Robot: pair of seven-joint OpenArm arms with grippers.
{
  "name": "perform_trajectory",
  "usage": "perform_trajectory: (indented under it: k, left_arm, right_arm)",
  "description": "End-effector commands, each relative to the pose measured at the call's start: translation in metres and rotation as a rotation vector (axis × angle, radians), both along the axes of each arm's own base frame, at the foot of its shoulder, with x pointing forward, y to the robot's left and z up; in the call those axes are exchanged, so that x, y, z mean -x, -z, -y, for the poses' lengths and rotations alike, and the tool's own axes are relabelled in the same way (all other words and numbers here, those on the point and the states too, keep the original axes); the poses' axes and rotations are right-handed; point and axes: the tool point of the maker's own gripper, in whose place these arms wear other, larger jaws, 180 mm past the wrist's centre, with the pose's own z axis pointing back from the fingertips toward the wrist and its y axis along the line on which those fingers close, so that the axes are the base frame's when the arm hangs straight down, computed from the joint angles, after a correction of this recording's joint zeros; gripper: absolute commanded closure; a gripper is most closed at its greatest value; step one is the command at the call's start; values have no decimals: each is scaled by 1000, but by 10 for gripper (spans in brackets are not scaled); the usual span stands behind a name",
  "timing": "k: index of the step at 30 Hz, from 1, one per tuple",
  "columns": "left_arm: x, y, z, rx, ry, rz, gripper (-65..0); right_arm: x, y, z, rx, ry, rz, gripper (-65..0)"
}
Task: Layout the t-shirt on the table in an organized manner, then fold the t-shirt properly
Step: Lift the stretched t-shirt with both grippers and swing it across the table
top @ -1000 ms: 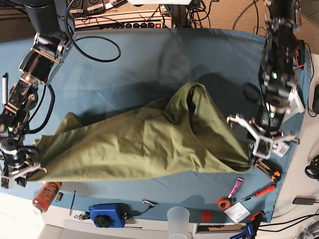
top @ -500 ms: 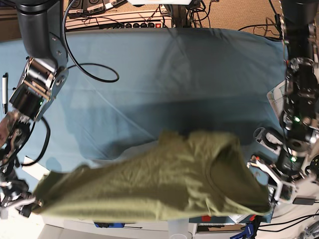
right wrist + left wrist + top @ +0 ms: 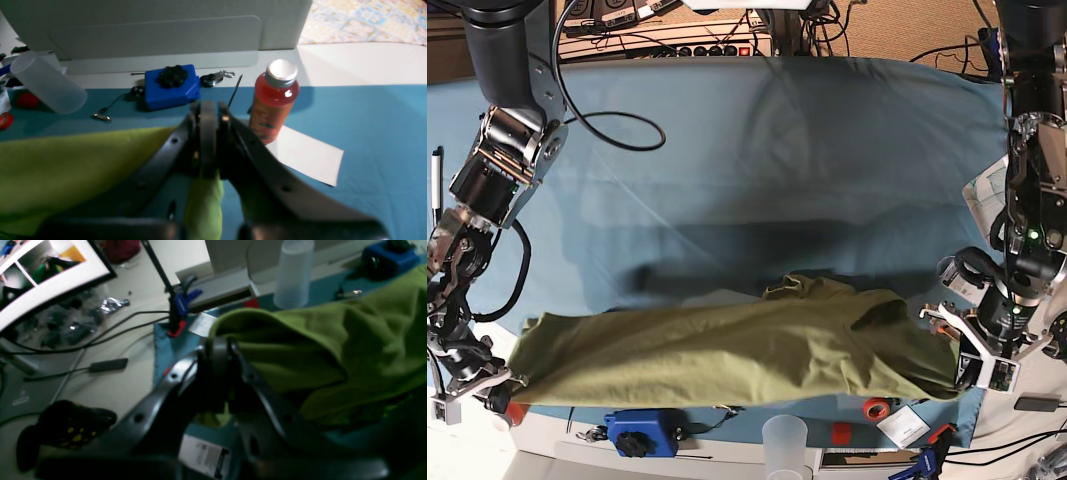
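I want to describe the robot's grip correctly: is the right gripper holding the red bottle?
No, the right gripper is closed on the green t-shirt, with the bottle beyond it.

Your workspace backdrop, pale floor and cabling
From the base view you have brown carpet at twelve o'clock, black cables over the pale floor at four; your right wrist view shows a grey panel at twelve, patterned tiling at one
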Motion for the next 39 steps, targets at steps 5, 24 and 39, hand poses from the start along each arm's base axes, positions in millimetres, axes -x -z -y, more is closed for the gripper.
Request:
perform_trajectory:
  k: [5,24,39]
  left_arm:
    - [-1,-18,-5,-19,-13,38,0]
    - [-45,-35,-25,28,16,113,0]
    - [-80,-150,-45,76,-26,259,0]
  right_arm:
    - [4,-33,2,17,-8,32,0]
    - [-13,-57,-1,1,-41,167,0]
    - [-19,-171,-1,2,-43,409,0]
